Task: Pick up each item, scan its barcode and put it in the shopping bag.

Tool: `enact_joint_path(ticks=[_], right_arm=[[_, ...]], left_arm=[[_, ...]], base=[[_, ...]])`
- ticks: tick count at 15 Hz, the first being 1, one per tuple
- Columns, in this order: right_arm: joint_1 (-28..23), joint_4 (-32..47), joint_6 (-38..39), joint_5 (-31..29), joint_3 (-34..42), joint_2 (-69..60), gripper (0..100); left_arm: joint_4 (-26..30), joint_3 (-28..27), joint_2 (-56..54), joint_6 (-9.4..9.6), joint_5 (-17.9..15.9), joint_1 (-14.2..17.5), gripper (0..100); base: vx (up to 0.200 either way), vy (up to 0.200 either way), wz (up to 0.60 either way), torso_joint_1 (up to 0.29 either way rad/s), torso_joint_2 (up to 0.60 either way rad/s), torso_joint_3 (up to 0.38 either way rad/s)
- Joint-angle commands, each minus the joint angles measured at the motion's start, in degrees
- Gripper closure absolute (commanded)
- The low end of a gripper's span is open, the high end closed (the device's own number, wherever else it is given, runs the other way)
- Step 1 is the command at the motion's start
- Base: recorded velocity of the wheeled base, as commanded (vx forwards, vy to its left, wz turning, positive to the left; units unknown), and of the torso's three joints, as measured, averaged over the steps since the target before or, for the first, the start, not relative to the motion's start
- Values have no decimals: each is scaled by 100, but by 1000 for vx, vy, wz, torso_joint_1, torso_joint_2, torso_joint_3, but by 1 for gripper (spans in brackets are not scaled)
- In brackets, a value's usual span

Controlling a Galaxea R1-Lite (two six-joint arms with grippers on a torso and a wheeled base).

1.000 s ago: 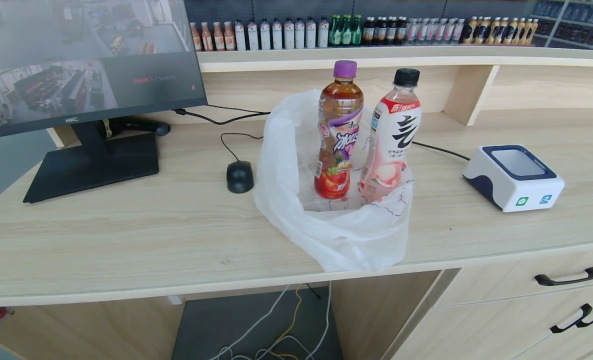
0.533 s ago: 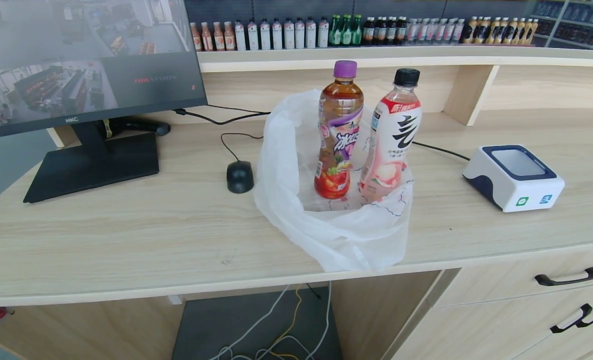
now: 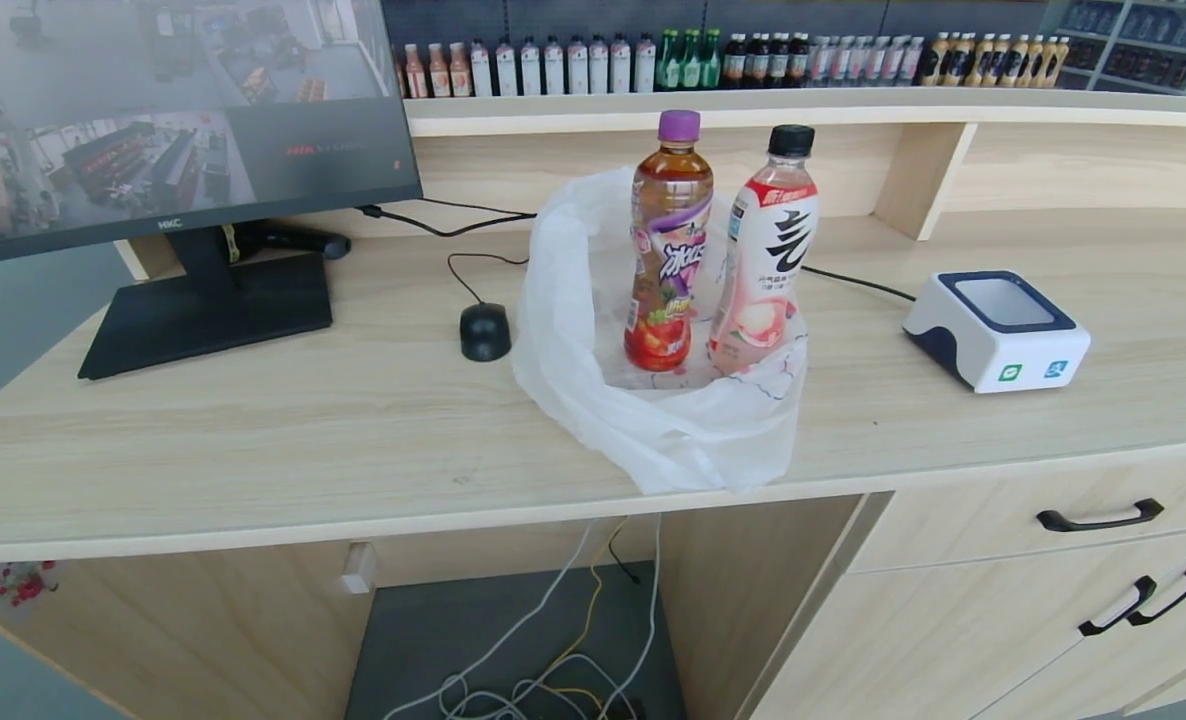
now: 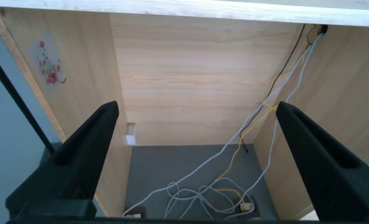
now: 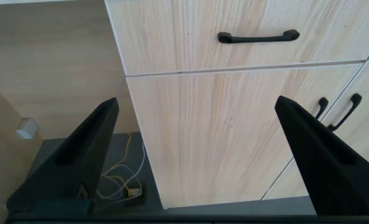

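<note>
Tea bottle (image 3: pixel 668 250) and pink bottle (image 3: pixel 763 260) stand upright in the bag (image 3: pixel 653 430), pink one just right of the tea. The bag sits mid-counter (image 3: pixel 253 430), near the front edge. Scanner (image 3: pixel 993 330) sits well apart toward the right edge. Both arms are below the counter. Left gripper (image 4: pixel 196 109) is spread wide, facing the cables (image 4: pixel 203 190). Right gripper (image 5: pixel 196 102) is spread wide too, facing the drawers (image 5: pixel 234 68).

Pale wooden counter (image 3: pixel 253 430), bearing monitor (image 3: pixel 173 110), mouse (image 3: pixel 484 331), shopping bag (image 3: pixel 653 430), barcode scanner (image 3: pixel 996 330)

Right end effector (image 5: pixel 195 102), fingers (image 5: pixel 78 155) wide apart, before a drawer handle (image 5: pixel 257 37), perhaps cables (image 5: pixel 123 182) below
</note>
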Motion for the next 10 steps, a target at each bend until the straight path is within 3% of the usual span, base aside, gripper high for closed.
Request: enact_joint_path(ticks=[1,2,10], right_arm=[[2,-1,-19,7,0,11,0],[2,-1,-46,7,0,11,0],[2,-1,-37,7,0,11,0]], left_arm=[[-1,0,-2,32,0,0,0],[-1,0,-2,102,0,0,0],[8,0,-2,120,0,0,0]], base=[[0,0,0,0,0,0],[0,-200,0,2,2,2],[0,-200,0,4,4,2]])
